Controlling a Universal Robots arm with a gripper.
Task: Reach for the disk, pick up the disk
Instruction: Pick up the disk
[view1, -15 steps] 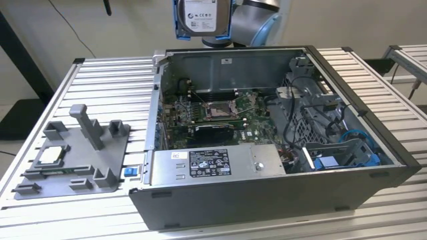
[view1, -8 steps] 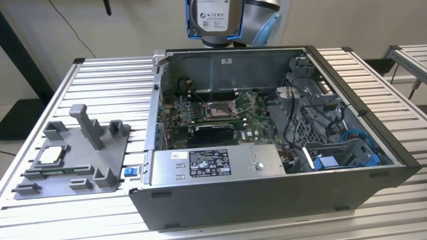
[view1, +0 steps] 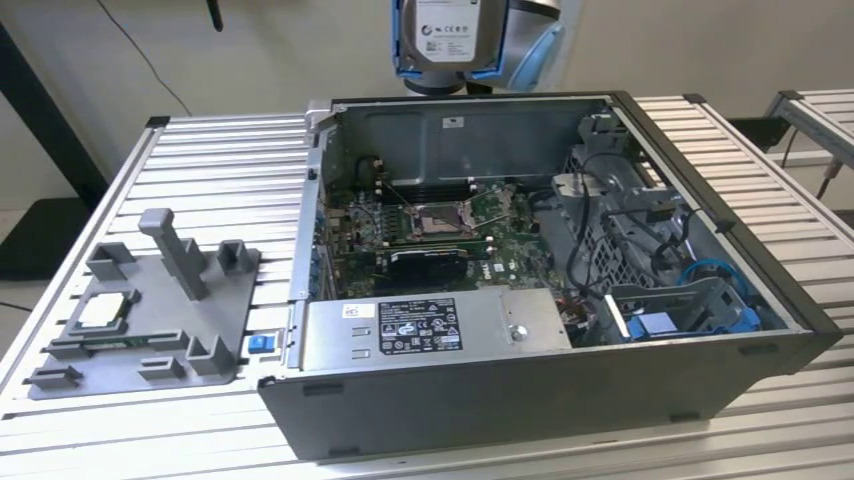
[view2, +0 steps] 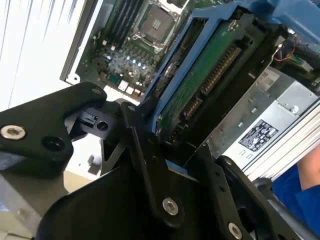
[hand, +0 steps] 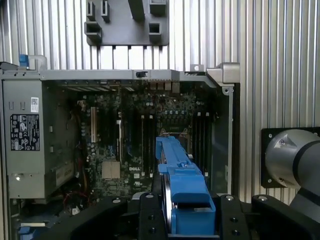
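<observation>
The disk (view1: 442, 35) hangs high above the back wall of the open computer case (view1: 534, 390), its white label facing the exterior camera and a blue carrier frame along its edges. In the second wrist view the disk (view2: 200, 75) shows its green circuit-board side inside the blue frame. My gripper (view2: 172, 145) is shut on it, a black finger (view2: 132, 125) pressing each side. The first wrist view looks down the blue edge of the disk (hand: 182, 190), clamped in my gripper (hand: 185, 217) over the motherboard.
Below lies the case with its motherboard (view1: 427, 225), a labelled power supply (view1: 420, 325) and a blue bracket (view1: 654, 325) in the drive bay. A grey fixture plate (view1: 147, 320) holding a small silver chip (view1: 104, 310) sits on the slatted table (view1: 214, 160). A person's blue sleeve (view2: 295, 195) is near the case.
</observation>
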